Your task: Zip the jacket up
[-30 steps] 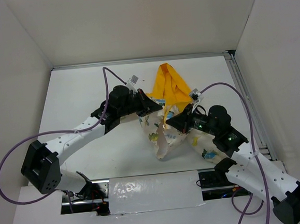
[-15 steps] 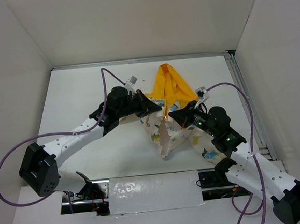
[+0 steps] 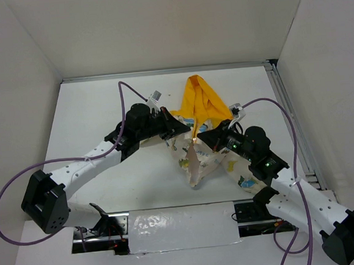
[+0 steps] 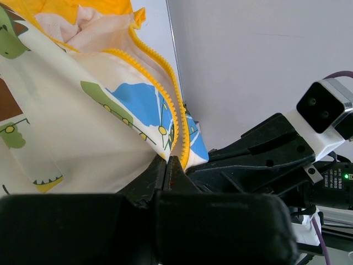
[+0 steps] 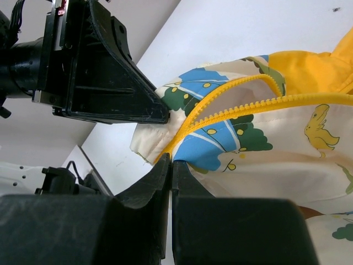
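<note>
The cream jacket with cartoon prints lies at the table's middle, its yellow hood toward the back. My left gripper is shut on the jacket's front edge by the yellow zipper strip. My right gripper is shut on the other zipper edge, close against the left fingers. Both grippers meet tip to tip at the jacket's raised edge. In the left wrist view my left gripper pinches fabric; in the right wrist view my right gripper pinches the zipper end. The zipper teeth run apart above the grip.
White walls enclose the table on three sides. A metal rail runs along the right edge. Purple cables loop over both arms. A taped panel lies at the near edge between the arm bases.
My right gripper has moved slightly toward the back, closer to the left gripper. The jacket's lower flap has shifted slightly with it. The left arm has barely moved.
</note>
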Tool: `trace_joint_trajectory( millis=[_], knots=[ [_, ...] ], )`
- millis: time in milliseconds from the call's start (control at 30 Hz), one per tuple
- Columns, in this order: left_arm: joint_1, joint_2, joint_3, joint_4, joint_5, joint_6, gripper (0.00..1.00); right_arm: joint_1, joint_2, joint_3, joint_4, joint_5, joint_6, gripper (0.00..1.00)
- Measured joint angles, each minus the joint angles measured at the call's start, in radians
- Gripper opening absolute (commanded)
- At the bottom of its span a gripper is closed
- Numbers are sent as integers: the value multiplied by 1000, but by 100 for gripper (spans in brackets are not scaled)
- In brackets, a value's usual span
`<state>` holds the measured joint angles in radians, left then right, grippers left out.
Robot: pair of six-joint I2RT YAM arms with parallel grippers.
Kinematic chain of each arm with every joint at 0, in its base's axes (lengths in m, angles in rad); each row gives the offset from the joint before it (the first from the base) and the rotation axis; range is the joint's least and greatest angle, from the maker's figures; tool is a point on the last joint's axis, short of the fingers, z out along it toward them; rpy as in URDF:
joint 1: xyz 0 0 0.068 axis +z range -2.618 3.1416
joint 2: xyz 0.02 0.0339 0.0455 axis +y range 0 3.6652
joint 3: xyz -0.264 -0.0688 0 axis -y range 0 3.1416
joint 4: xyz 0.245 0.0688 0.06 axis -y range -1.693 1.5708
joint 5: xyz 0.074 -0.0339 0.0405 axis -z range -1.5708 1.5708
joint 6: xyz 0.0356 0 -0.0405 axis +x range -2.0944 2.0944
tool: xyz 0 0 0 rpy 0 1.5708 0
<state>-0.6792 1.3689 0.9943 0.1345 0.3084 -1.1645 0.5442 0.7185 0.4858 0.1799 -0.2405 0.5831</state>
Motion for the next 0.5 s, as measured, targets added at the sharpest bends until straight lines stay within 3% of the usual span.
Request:
trace_joint_trajectory(
  millis=[500],
  knots=[
    [0,0,0,1,-5,-19,0,3,-11,-5,-2,-32,12,0]
  ],
)
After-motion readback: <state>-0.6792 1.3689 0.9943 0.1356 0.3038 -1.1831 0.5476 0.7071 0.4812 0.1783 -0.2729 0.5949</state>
